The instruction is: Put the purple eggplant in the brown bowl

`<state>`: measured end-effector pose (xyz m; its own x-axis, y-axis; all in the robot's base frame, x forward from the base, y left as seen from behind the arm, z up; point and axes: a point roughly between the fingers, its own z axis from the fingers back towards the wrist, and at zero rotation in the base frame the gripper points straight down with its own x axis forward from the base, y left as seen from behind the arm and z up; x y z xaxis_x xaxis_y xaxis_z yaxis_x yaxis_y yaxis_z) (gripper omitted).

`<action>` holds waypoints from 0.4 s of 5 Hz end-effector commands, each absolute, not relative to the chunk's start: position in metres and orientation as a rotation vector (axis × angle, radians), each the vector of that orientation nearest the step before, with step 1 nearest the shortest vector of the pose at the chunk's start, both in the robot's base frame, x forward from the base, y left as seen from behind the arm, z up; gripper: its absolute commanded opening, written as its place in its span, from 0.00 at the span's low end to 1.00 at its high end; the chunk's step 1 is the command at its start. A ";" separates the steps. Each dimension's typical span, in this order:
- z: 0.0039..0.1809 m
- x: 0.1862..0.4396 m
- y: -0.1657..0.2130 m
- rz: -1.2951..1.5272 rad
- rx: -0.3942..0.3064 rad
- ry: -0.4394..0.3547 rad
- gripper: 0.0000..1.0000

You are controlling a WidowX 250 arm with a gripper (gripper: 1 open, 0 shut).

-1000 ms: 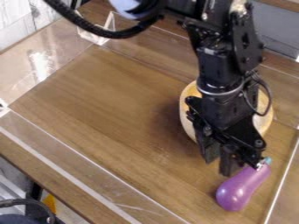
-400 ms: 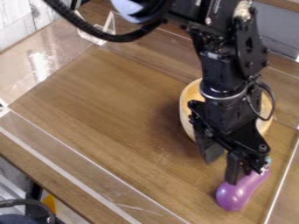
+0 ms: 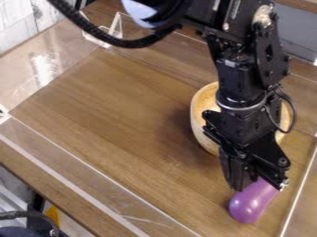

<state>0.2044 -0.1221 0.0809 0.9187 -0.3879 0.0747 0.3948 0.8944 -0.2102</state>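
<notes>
The purple eggplant lies on the wooden table at the front right, its narrow upper end hidden under the fingers. My gripper has come straight down onto that end, and its black fingers are closed around it. The eggplant's rounded body sticks out below the fingers and still rests on the table. The brown bowl sits just behind the gripper. The arm covers most of it, so only its left rim and part of its right rim show.
The wooden table stretches to the left and back. A clear plastic border runs along its front-left edge, and the table's right edge lies close to the eggplant.
The gripper has dropped lower over the eggplant's upper end and its fingers have closed on it. The teal stem tip, visible earlier, is now covered. The eggplant has barely shifted.
</notes>
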 end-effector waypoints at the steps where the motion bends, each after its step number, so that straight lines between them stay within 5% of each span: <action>1: 0.091 0.208 -0.118 -0.398 -0.219 -0.055 0.00; 2: 0.094 0.209 -0.113 -0.389 -0.207 -0.051 0.00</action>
